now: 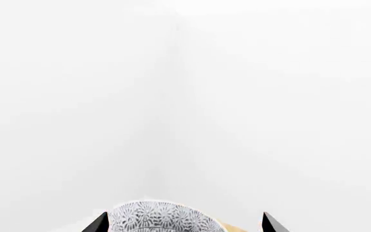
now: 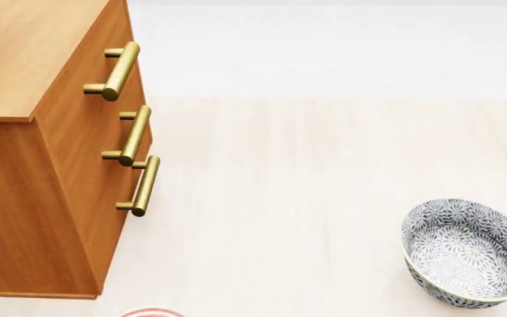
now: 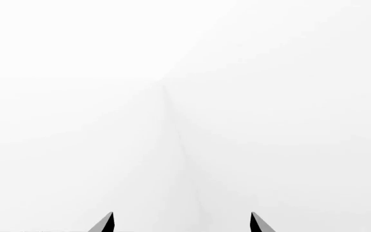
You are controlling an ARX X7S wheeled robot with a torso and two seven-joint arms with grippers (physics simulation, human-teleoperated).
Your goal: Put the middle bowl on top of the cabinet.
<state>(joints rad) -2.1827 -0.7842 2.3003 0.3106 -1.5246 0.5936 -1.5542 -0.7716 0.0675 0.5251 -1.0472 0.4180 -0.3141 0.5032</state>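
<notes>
Between the two dark fingertips of the left gripper [image 1: 184, 223] sits the rim of a patterned bowl [image 1: 163, 217], a grey-and-white floral one; the tips stand apart on either side of it, and I cannot tell whether they touch it. A sliver of pale wood shows just beside that bowl, with blank white walls beyond. The right gripper [image 3: 182, 223] has its tips spread apart too — nothing but white wall lies between them.

From the head view, neither gripper shows. The cabinet [image 2: 51, 172], orange-brown with a lighter wood top, has three brass handles [image 2: 130, 135] down its front. Well apart from the cabinet, on the pale floor [image 2: 306, 198] off its handle side, another floral bowl [image 2: 465, 254] stands upright. Which of these bowls is the middle one cannot be told. A small pink-rimmed shape [image 2: 150, 312] peeks in near the cabinet's foot.
</notes>
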